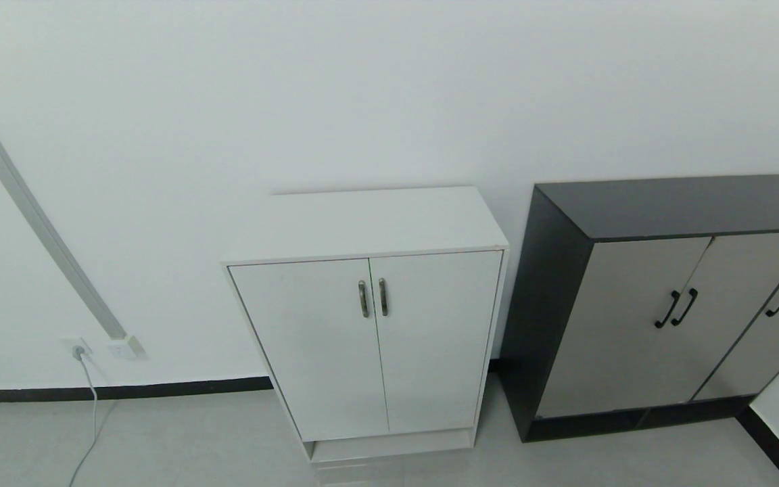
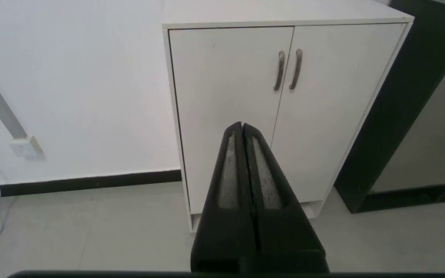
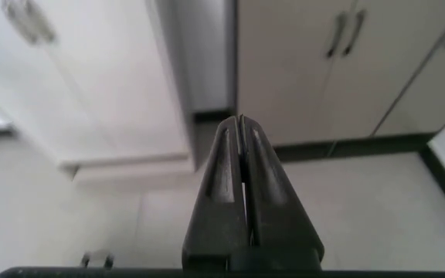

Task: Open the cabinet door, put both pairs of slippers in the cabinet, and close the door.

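Observation:
A white two-door cabinet (image 1: 369,318) stands against the wall with both doors closed; two metal bar handles (image 1: 373,298) meet at the middle. It fills the background of the left wrist view (image 2: 284,116), where my left gripper (image 2: 242,130) is shut with nothing in it, held well short of the doors. My right gripper (image 3: 239,122) is also shut and empty, hanging above the floor in front of the gap between the white cabinet (image 3: 91,77) and the neighbouring cabinet.
A dark cabinet (image 1: 667,297) with grey doors and black handles stands just right of the white one. A wall socket (image 1: 78,350) with a grey cable (image 1: 92,419) sits low on the left wall. The grey tiled floor (image 1: 159,446) lies in front.

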You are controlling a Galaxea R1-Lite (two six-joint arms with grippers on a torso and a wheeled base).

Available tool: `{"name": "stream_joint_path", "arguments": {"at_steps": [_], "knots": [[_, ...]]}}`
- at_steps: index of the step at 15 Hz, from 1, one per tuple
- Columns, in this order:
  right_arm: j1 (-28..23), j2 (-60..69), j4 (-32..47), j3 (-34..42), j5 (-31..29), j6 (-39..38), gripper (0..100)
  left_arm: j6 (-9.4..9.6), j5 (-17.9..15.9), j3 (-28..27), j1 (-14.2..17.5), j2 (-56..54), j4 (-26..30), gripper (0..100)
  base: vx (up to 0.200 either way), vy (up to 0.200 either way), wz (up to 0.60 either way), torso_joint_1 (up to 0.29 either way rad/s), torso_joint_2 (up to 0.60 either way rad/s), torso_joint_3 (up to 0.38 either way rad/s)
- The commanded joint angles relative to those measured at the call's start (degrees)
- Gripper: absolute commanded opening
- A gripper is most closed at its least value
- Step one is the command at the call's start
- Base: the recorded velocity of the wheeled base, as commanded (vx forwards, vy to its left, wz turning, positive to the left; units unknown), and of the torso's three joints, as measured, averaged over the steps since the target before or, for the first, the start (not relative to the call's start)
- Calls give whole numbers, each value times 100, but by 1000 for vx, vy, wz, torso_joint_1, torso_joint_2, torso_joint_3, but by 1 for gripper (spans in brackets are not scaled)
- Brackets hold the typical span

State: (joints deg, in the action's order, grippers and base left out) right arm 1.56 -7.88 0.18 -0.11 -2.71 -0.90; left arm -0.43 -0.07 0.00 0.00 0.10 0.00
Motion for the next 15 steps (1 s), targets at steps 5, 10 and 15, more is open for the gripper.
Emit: {"name": "stream_joint_path", "arguments": {"at_steps": [5,10,15], "knots": [[-130,788,-27,11,7,-244,0,-10,7,0,0,-1,0,0,0,0,0,0,0,0],[-130,788,-27,11,-2,-332,0,16,7,0,0,-1,0,0,0,0,0,0,0,0],[-130,788,-27,11,7,-314,0,16,7,0,0,8,0,0,0,0,0,0,0,0]]}}
